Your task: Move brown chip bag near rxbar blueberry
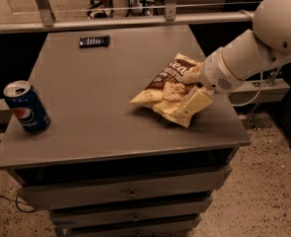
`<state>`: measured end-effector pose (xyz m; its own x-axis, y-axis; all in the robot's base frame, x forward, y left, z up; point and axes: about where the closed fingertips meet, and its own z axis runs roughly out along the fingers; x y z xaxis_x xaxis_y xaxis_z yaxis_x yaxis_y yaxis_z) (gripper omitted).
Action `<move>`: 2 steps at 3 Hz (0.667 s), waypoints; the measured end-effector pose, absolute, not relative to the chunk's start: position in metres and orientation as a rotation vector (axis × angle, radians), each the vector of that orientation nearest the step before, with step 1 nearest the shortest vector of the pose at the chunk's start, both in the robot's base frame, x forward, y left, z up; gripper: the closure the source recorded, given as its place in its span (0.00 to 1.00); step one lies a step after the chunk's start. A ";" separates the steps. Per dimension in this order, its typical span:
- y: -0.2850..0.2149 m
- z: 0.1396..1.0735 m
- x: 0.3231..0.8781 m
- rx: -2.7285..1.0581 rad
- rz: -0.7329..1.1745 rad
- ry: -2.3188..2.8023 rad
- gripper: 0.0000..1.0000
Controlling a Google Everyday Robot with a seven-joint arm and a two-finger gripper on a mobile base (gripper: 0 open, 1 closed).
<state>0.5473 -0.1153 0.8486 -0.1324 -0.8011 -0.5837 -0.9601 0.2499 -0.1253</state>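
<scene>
Right now the brown chip bag (165, 89) lies at the right of centre in the frame, flat and a little crumpled on the grey surface (95, 122), with its dark panel facing up. The hand (192, 90) is directly on the bag's right end and touches it. Part of the bag is hidden under the hand. Whether the hand has really closed on the bag or only rests against it, I cannot tell from this view.

The rxbar blueberry (94, 41) is a small dark bar at the upper left of the frame, near the far edge of the surface and well apart from the bag. A blue Pepsi can (26, 106) stands upright at the left edge, also far from both.

I judge that the step in hand is the taking of the bag, and the carrying itself is not yet done. The next move calls for a firm hold on the crinkly foil, then a travel toward the upper left, ending beside the bar without pushing it.

The white arm (248, 48) enters from the upper right corner and slopes down to the left. Its wrist is low over the surface, and the hand meets the bag from above at a slant.
</scene>
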 end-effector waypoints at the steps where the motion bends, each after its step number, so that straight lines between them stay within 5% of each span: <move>1: -0.111 0.849 0.551 -1.597 0.389 1.978 0.71; 2: -0.102 0.867 0.563 -1.623 0.353 1.926 0.94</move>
